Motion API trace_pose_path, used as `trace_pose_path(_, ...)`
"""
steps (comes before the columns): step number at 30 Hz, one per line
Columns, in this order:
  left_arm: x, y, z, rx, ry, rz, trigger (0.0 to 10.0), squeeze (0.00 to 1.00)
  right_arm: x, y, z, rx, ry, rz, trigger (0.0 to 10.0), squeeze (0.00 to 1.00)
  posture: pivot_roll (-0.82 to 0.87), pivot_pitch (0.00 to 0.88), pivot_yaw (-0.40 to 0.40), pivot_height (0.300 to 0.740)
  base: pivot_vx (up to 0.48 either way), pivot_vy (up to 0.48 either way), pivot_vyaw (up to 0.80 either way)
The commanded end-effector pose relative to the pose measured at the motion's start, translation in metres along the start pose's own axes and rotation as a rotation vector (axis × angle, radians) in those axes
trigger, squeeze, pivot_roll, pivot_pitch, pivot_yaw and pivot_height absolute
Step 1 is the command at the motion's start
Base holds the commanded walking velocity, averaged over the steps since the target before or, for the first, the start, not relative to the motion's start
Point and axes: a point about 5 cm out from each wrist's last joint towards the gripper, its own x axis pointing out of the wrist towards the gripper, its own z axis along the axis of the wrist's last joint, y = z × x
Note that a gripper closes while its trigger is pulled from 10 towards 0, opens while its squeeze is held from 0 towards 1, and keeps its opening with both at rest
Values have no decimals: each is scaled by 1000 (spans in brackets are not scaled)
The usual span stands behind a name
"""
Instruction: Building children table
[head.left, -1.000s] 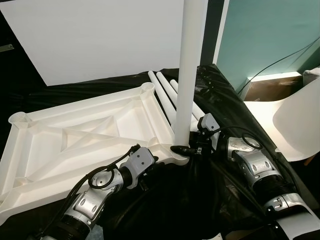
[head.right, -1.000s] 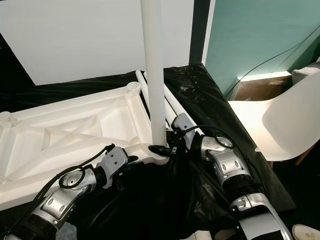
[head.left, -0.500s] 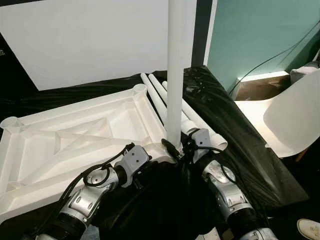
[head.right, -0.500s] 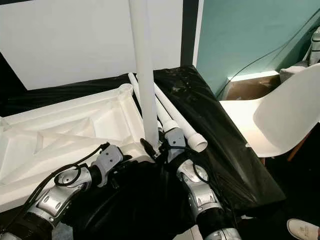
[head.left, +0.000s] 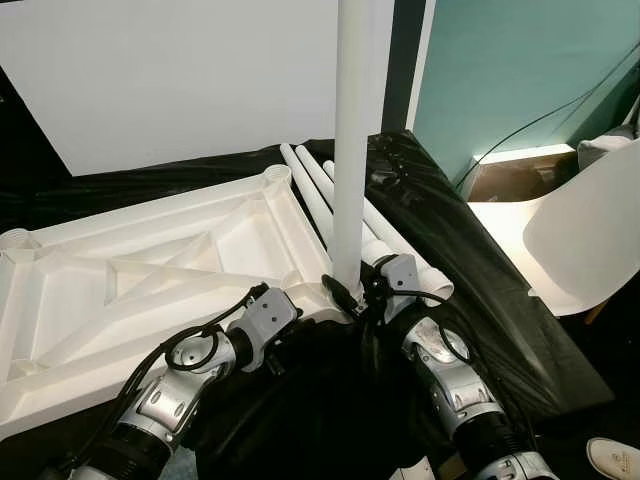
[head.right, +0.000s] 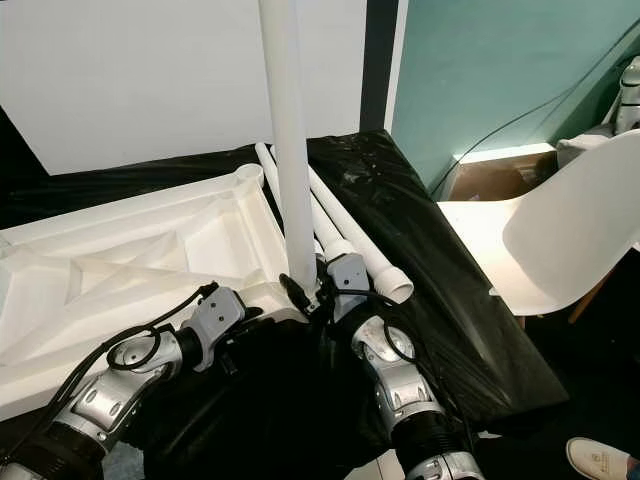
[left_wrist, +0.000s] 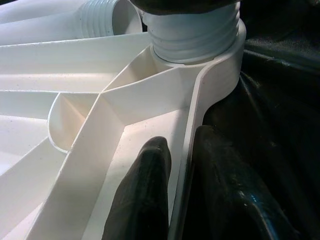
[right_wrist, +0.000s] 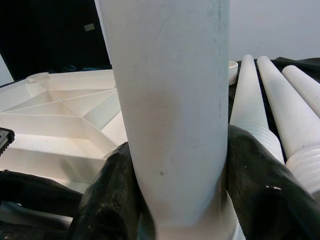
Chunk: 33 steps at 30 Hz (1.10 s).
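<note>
A white ribbed plastic tabletop (head.left: 150, 275) is lying upside down on a crinkled black plastic sheet (head.left: 455, 250), its moulded braces facing up and round sockets at its corners. A long white plastic table leg (head.left: 350, 140) is standing upright in the near corner socket (left_wrist: 200, 47), with its threaded end sitting in the socket's ring. The right gripper (head.left: 350, 297) is reaching in low at the base of this leg, and its two black fingers (right_wrist: 260, 185) are lying against opposite sides of the tube, pinching it just above the threads. The left gripper (head.left: 300, 318) is sitting just beside that same corner, along the near edge of the tabletop. Its black fingers (left_wrist: 145, 200) are straddling the thin upright rim there, one on the inner side and one on the outer side, closed down to a narrow gap and clamping the rim between them. Three more white plastic table legs (head.left: 315, 190) are lying side by side on the black sheet just past the tabletop's right edge, their threaded ends pointing toward the robot and lying near the right gripper. A white moulded plastic chair (head.left: 590, 230) is standing well apart on the right, in front of a teal wall (head.left: 520, 70). A large white flat board (head.left: 180, 70) is leaning behind the tabletop.
</note>
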Motion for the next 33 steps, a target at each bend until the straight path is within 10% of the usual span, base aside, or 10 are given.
trace_pose_path(1,1,-42,-26,-49,97,-300,10000,0,-8,-35,-1,-2,34,-205,4902,0,-37,0,45,740,0,0,0)
trace_pose_path(33,1,-42,-26,-49,97,-300,10000,0,-8,-35,-1,-2,34,-205,4902,0,-37,0,45,740,0,0,0)
